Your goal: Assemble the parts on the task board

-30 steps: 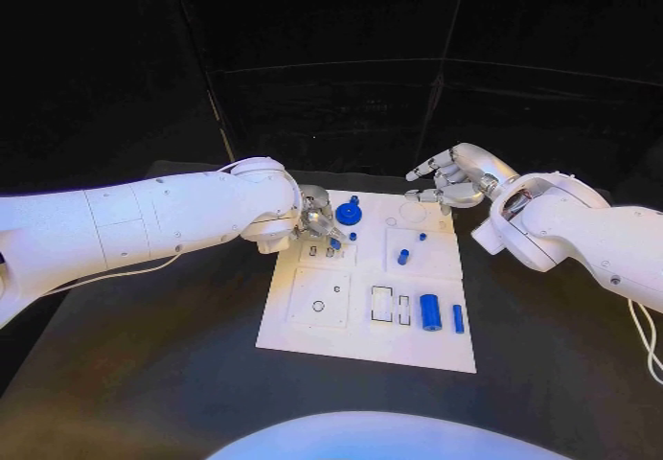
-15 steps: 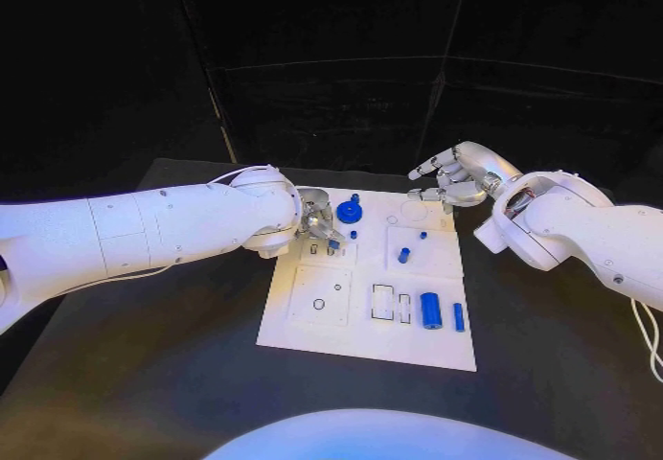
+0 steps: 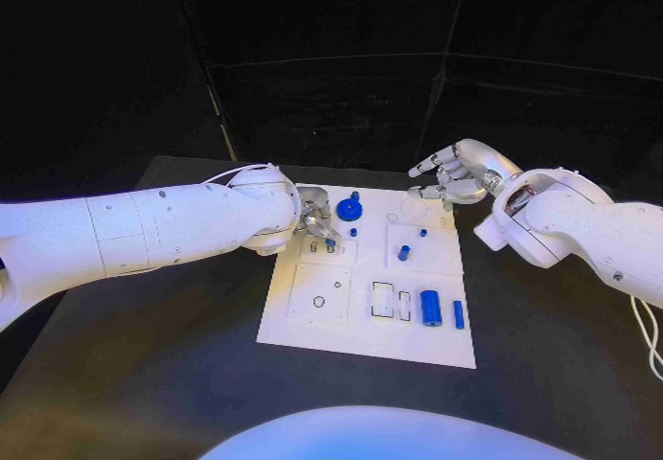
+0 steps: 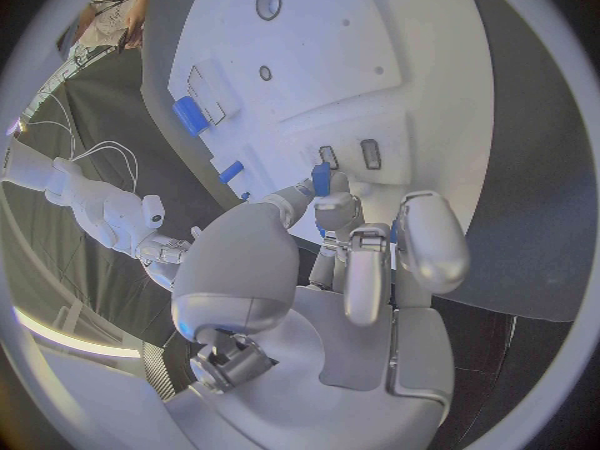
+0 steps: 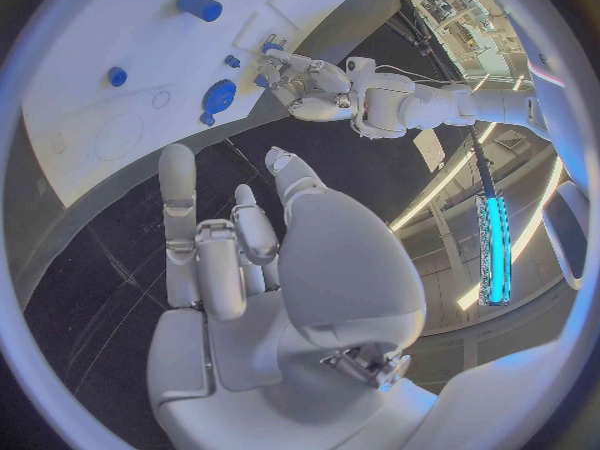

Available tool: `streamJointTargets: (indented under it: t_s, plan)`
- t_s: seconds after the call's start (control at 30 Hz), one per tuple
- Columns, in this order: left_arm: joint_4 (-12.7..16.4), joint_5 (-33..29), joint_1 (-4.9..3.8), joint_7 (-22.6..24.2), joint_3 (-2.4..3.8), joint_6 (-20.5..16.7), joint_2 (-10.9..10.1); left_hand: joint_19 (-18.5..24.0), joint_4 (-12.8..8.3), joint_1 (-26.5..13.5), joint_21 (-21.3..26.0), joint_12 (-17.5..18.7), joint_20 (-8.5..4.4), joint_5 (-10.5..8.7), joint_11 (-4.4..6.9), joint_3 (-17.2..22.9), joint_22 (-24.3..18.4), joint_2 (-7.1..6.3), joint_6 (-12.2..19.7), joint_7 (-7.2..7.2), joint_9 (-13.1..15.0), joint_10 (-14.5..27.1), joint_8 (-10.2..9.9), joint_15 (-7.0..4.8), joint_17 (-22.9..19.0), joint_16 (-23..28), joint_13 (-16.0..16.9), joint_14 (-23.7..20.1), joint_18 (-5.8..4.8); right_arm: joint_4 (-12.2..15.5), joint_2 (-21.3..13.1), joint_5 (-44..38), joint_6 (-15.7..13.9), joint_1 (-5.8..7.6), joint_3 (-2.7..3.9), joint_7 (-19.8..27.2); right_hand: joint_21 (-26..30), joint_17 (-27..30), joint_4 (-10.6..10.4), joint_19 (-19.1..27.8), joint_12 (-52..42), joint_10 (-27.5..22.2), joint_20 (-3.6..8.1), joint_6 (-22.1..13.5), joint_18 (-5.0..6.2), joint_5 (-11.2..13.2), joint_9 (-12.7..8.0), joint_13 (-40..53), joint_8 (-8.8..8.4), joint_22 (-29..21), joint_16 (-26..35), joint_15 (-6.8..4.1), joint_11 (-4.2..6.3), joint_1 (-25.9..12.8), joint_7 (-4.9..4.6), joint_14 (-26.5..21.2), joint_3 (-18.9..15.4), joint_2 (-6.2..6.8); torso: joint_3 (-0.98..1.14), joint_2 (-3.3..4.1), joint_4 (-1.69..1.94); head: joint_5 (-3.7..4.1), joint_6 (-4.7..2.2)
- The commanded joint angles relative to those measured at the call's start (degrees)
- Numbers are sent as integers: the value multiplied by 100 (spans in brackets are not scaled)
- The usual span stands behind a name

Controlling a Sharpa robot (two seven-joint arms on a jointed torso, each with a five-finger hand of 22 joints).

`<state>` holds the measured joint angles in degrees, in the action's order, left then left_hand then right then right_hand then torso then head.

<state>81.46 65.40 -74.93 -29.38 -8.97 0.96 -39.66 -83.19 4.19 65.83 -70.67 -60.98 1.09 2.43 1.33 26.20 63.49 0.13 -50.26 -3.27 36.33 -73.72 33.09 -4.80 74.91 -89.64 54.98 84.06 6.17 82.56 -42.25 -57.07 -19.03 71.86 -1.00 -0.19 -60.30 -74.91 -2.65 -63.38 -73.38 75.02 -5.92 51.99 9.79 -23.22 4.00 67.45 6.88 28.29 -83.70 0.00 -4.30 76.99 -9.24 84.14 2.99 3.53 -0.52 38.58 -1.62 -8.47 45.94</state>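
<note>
A white rectangular task board (image 3: 362,331) lay in the middle of a black table (image 3: 152,383), its long axis running from near to far and leaning slightly to the right at the near end. Small blue parts were spread over it. Toward the near right lay a blue cylinder (image 3: 430,310), its long axis pointing near-to-far, and just to its right a thinner blue bar (image 3: 459,315) lay parallel to it. Farther back, a short blue peg (image 3: 403,255) sat near the middle of the board, and a round blue disc (image 3: 349,209) with a small knob sat near the far edge. Outlined rectangular slots (image 3: 383,300) were left of the cylinder.

The left arm reached in from the left, and the left hand (image 3: 315,225) was over the far left part of the board, fingers pointing down and toward the right. It held a small blue piece (image 4: 321,178) pinched between its fingertips — the wrist view showed this piece upright, its long axis pointing down at two small rectangular sockets (image 4: 349,155) in the board, and just beside them. Whether the piece touched the board could not be told.

The right arm came in from the right. The right hand (image 3: 452,177) hovered at the far right corner of the board, palm turned toward the left, fingers apart and loosely curled — holding nothing. Its wrist view showed the fingers (image 5: 176,205) spread above the dark table beside the board's edge.
</note>
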Motion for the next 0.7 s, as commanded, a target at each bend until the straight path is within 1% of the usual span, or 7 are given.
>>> streamJointTargets:
  t_s: [0.03,0.3,0.47,0.67,0.7]
  plan:
    - [14,129,-4,-10,2,203,-11,-20,-931,42,-6,22,-11,29,2,966,-1,-34,20,20,8,-19,14,-24,1509,-36,-8,594,-91,-4,9,9,33,10,4,38,29,-70,29,3,26,-14,30,27,40,-32,-9,-7,19,-4,10,-43,27,56,6,289,16,-19,-1,0,1,-8,3]
    - [21,112,-4,-55,2,324,-9,-20,-931,42,-6,22,-11,29,2,966,-1,-34,20,20,8,-19,14,-24,1509,-36,-8,594,-91,-17,22,9,38,9,3,41,29,-70,29,3,26,-14,30,27,40,-32,-9,-7,19,-4,10,-43,27,56,6,289,16,-19,5,0,0,-15,8]
    - [5,79,-4,-66,2,388,4,-20,-933,42,-8,21,-11,29,2,970,3,-37,17,20,10,-22,15,-23,1509,-36,-5,594,-91,-22,29,9,43,9,3,39,27,-87,24,1,23,-11,30,27,39,-34,-9,-2,19,1,3,-42,26,51,5,293,17,-22,2,-1,-3,-15,17]
    - [-9,35,-3,-94,2,476,17,-19,-932,41,-6,21,-11,29,2,972,0,-38,16,20,10,-22,16,-23,1509,-36,-6,594,-91,-27,32,9,47,9,3,39,27,-87,24,1,23,-11,30,27,39,-34,-9,-2,19,1,3,-42,26,51,5,293,17,-22,2,0,9,-18,16]
    - [-11,32,-2,-96,2,488,19,-19,-932,40,-4,20,-11,29,2,974,-2,-38,14,19,11,-23,16,-23,1509,-36,-4,594,-90,-28,34,9,48,9,3,40,27,-87,24,1,23,-11,30,27,39,-34,-9,-2,19,1,3,-42,26,51,5,293,17,-22,7,-1,9,-20,17]
